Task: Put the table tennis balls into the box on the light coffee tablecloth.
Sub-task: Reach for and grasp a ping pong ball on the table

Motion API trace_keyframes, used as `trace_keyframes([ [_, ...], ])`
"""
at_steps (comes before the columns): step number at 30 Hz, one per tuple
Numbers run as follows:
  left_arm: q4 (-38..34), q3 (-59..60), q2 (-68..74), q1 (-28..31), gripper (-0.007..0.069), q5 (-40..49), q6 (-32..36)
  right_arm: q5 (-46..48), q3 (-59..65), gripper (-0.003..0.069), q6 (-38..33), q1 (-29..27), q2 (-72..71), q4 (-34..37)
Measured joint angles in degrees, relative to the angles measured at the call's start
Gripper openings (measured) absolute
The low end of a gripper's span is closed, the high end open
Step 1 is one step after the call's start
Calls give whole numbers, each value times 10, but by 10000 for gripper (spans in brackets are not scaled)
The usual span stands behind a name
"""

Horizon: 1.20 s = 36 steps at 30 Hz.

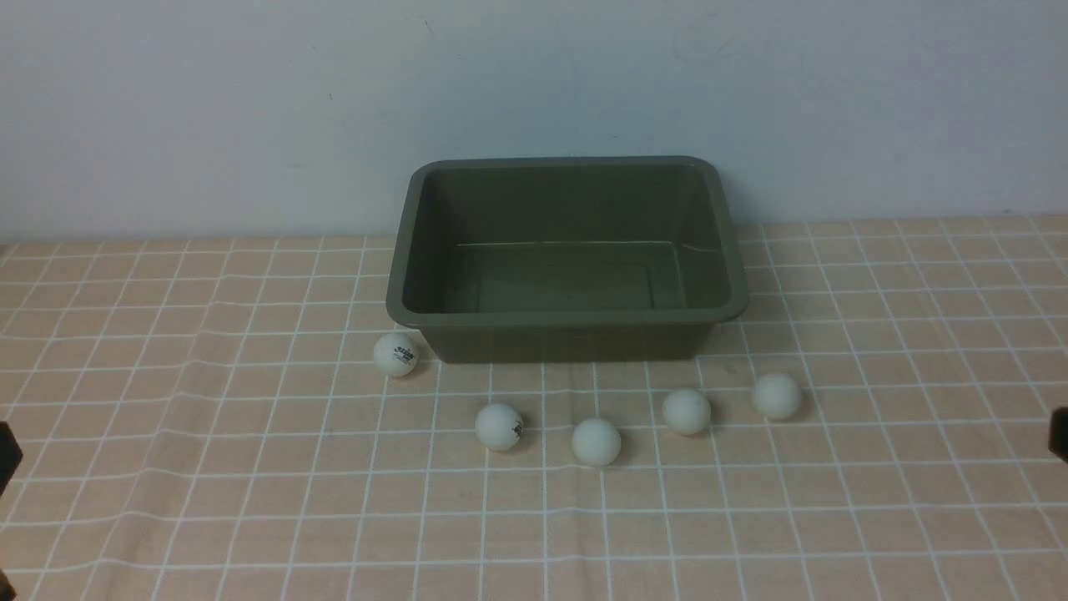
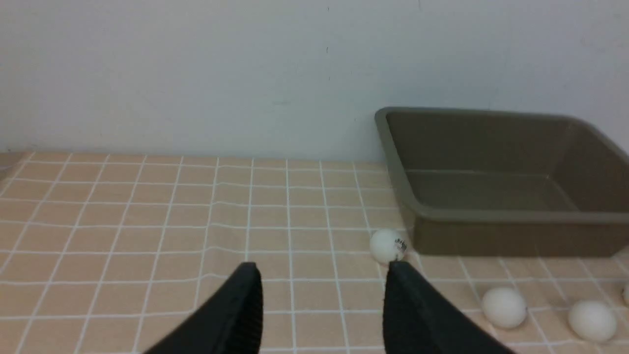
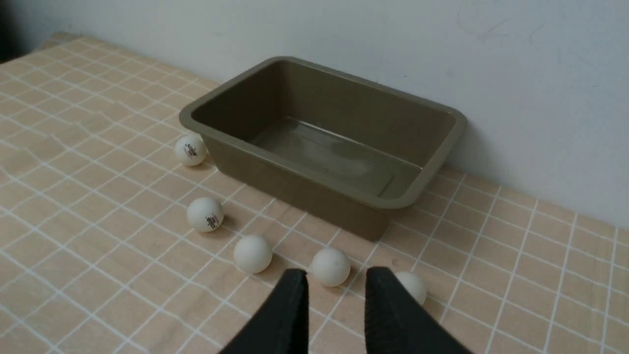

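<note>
Before the box (image 1: pixel 567 342), five balls (image 1: pixel 596 441)

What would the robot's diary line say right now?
table tennis balls: five on light coffee tablecloth, none in box | box: empty | left gripper: open, empty | right gripper: open, empty

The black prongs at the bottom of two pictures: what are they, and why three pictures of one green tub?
Each pair is a pinching tool at the end of a robot arm. One picture looks forward from between the arms; the others come from wrist cameras, showing the left tool and the right tool. Both are open, holding nothing. On the checked cloth stand an empty green tub and, by its near side, five white balls.
</note>
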Motion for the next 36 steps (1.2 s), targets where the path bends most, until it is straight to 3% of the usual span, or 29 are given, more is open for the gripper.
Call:
trace_keyframes([
  [4,0,-19,38,0,314,12,50,47,-45,175,-45,0,70,-2],
  [9,0,-26,75,0,314,12,114,90,-106,188,-45,0,169,-34],
  [14,0,-27,114,0,314,12,187,93,-159,290,-45,0,284,-54],
  [16,0,-27,130,0,314,9,197,88,-177,360,-48,0,323,-56],
  [21,0,-27,147,0,314,-22,200,63,-201,418,-68,0,384,-59],
  [29,0,-27,153,0,314,-50,200,70,-268,426,-69,0,505,-59],
  [36,0,-27,154,0,314,-50,200,90,-360,426,-17,14,626,-104],
])
